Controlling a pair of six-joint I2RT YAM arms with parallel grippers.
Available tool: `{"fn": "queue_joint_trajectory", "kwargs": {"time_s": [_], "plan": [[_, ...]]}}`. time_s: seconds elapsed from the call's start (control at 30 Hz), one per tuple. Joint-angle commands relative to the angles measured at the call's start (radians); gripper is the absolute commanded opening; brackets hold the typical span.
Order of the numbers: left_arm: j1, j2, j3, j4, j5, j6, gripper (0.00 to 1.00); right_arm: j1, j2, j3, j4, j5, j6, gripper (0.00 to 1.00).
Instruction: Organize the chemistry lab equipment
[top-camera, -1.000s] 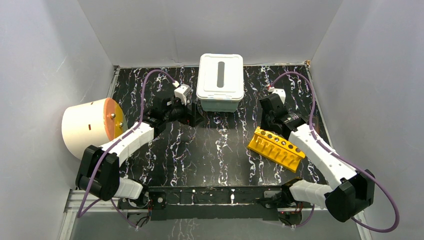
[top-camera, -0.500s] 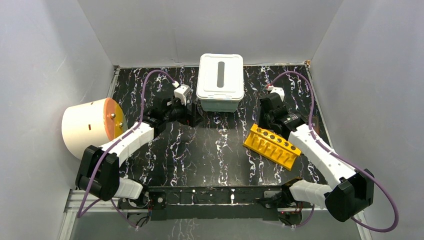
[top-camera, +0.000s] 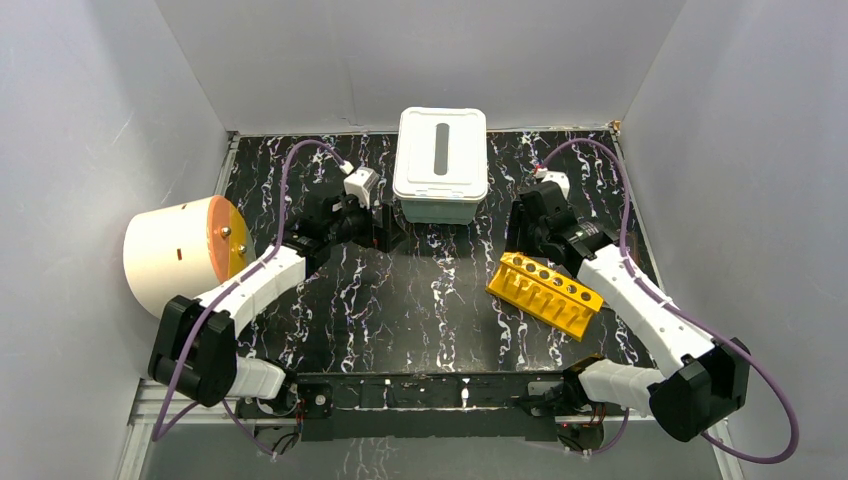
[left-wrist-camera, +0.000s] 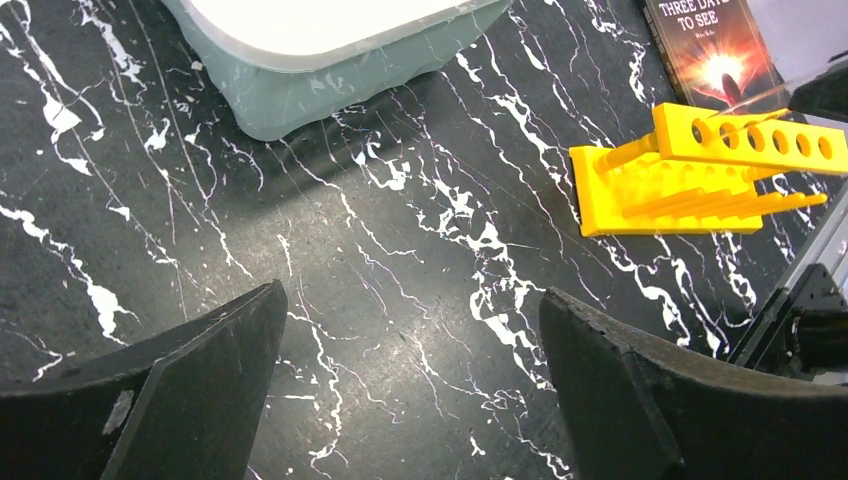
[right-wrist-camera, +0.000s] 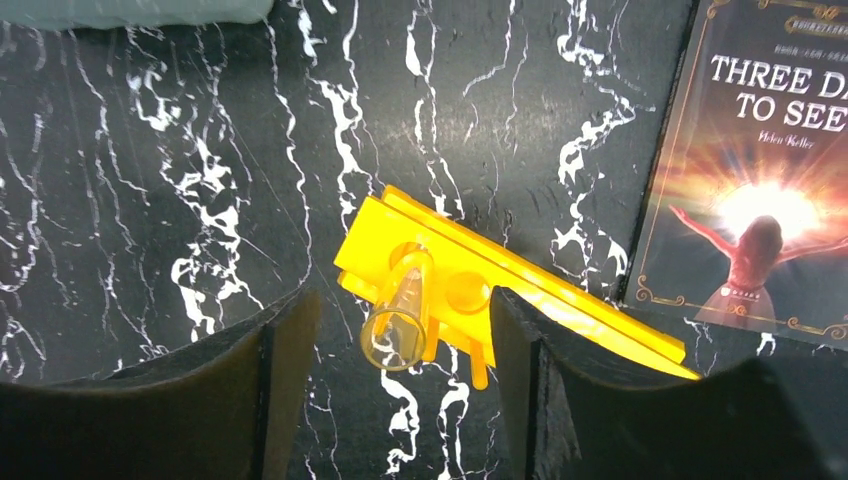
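View from my right wrist: my right gripper (right-wrist-camera: 400, 294) hangs directly above the rack (right-wrist-camera: 560, 320), fingers spread wide and gripping nothing. The rack's nearer end lies in the gap between them. Whether the right-hand finger touches the rack's edge I cannot tell.

The rack rests on the right half of the tabletop (top-camera: 420, 300), about midway between the far and near edges. Its long axis runs on a slant, from the table's middle toward the near right corner. A clear tube (right-wrist-camera: 405, 300) sits in an end hole, and a book (right-wrist-camera: 760, 180) lies just beside the rack, toward the right edge.

My left gripper (left-wrist-camera: 410, 300), open wider and empty, hovers over bare table by the near left corner of the white bin (top-camera: 440, 165), well apart from the rack. The right arm is much the nearer. As I judge it, my right gripper has just let go of the tube in the rack and is still opening.
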Motion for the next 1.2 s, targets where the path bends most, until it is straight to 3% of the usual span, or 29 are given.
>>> {"fn": "queue_joint_trajectory", "kwargs": {"time_s": [0.0, 0.13, 0.3, 0.37, 0.7, 0.83, 1.17], "plan": [[-0.004, -0.058, 0.039, -0.014, -0.058, -0.032, 0.98, -0.001, -0.041, 0.110, -0.032, 0.009, -0.018, 0.74], [-0.004, -0.072, 0.099, -0.112, -0.163, -0.082, 0.98, -0.001, -0.060, 0.203, -0.049, 0.039, -0.050, 0.80], [-0.003, -0.041, 0.360, -0.470, -0.461, -0.212, 0.98, -0.001, -0.048, 0.347, -0.042, 0.079, -0.104, 0.82], [-0.003, -0.038, 0.434, -0.540, -0.534, -0.222, 0.98, -0.002, -0.045, 0.390, -0.041, 0.104, -0.116, 0.83], [-0.003, -0.218, 0.612, -0.714, -0.748, -0.222, 0.98, -0.001, -0.137, 0.467, 0.046, 0.344, -0.274, 0.95], [-0.003, -0.285, 0.687, -0.829, -0.828, -0.216, 0.98, -0.001, -0.185, 0.470, 0.091, 0.371, -0.323, 0.99], [-0.003, -0.343, 0.866, -1.050, -0.972, -0.236, 0.98, -0.001, -0.306, 0.465, 0.040, 0.425, -0.245, 0.99]]}}
